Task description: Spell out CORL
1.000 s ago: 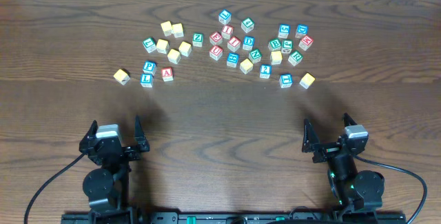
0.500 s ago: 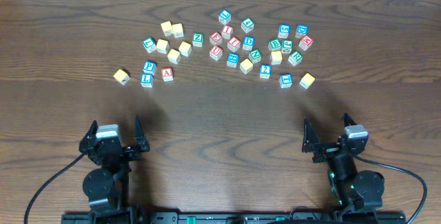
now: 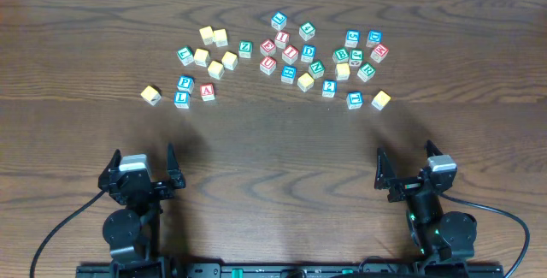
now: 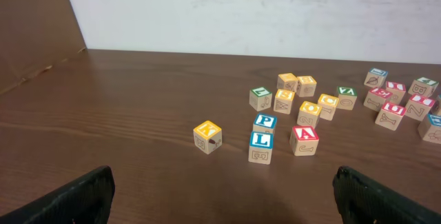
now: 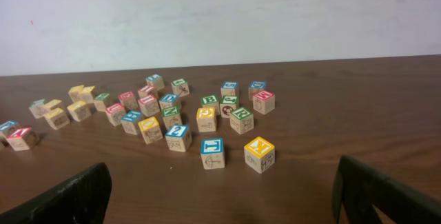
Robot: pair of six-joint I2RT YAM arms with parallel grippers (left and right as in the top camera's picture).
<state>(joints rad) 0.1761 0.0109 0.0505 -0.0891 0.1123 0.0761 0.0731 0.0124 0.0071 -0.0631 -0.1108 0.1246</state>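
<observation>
Left gripper (image 3: 143, 152) and right gripper (image 3: 404, 151), jaws apart and empty, sit unmoved at the near edge of the table (image 3: 273, 167). Beyond, the blue L cube (image 3: 181, 99) lies just beside the blue P cube (image 3: 185, 82), left of the scatter. The red A cube lies at its right. No cube has shifted.

Lit evenly and rather softly from above, with no hard glare. Blurred dark patches on the tabletop (image 3: 282, 154) just ahead of each arm in the overhead view; only small, faint shadows under the cubes (image 3: 291, 54). Washed out to plain white beyond the tabletop's far edge. In both wrist views: bright on the wall (image 4: 241, 10), mild sheen toward the tabletop's far edge, near cubes fairly sharp, fingers (image 4: 76, 198) black, underexposed and out of focus closest to the lens.
</observation>
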